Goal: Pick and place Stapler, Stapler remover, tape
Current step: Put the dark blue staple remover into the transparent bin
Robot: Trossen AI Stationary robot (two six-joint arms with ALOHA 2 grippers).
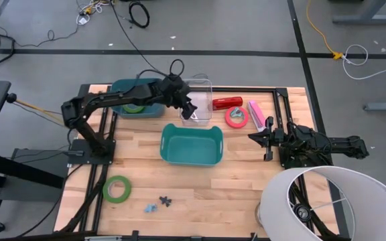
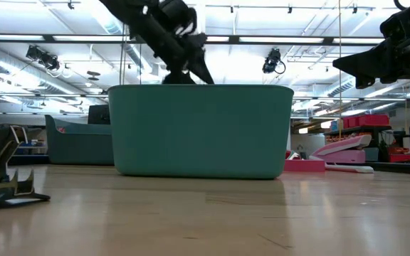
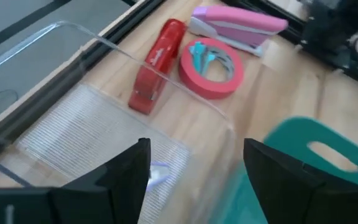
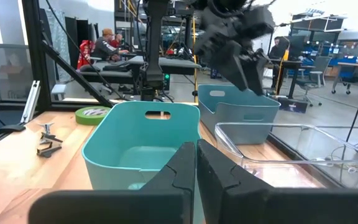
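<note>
My left gripper (image 1: 191,109) hangs open over the clear plastic bin (image 1: 198,86), its fingers apart above the bin's ribbed floor (image 3: 92,134); a small bluish thing (image 3: 159,173) lies there, too blurred to name. A red stapler (image 3: 157,65), a pinkish-red tape roll (image 3: 225,84) with a teal staple remover (image 3: 202,55) in its centre, and a pink stapler (image 3: 238,25) lie on the table beyond the bin. One green tape roll (image 1: 116,189) lies flat near the front left; another (image 1: 134,107) sits in the blue-grey bin (image 1: 122,87). My right gripper (image 4: 196,168) waits shut at the table's right.
A teal bin (image 1: 191,159) stands mid-table, just nearer than the clear bin. Two small staple removers (image 1: 158,203) lie by the near edge. A white lamp shade (image 1: 327,201) fills the near right corner. Black frame rails run along the table's far and right sides.
</note>
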